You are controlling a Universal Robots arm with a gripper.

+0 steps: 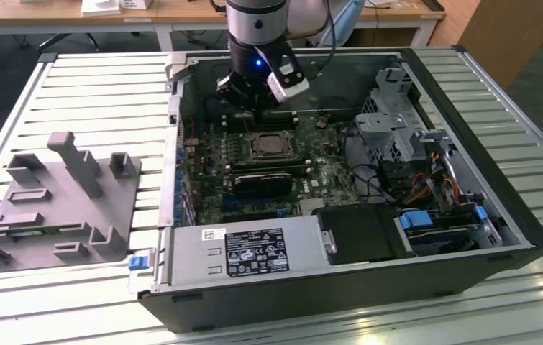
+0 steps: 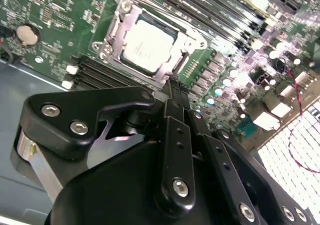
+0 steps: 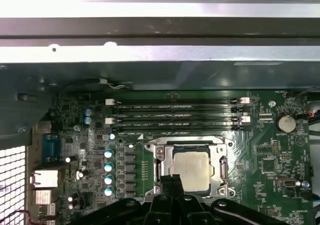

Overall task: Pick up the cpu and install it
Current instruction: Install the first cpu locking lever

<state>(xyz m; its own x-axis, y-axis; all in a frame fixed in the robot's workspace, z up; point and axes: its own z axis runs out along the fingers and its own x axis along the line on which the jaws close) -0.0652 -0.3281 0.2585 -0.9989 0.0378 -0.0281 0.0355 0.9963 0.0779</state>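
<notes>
- One cpu (image 2: 148, 47) lies seated in the motherboard socket frame (image 2: 116, 22), mid-board in the open computer case (image 1: 501, 215) on your desk (image 1: 89, 86).
- Your pincer (image 2: 175, 87) hovers just above the socket's near edge, fingers pressed together, holding nothing.
- Judged: placement done; socket latching cannot be confirmed.
- Pincer body hides the board beneath.

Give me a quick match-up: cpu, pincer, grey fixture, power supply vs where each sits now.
Things:
1. cpu
2. pincer
3. grey fixture
4. power supply

Places:
A. on the slatted table, outside the case
B. seated in the motherboard socket frame
C. along the case's near edge in the exterior view
D. above the board, beside the socket

Pairs: 1-B, 2-D, 3-A, 4-C
</notes>
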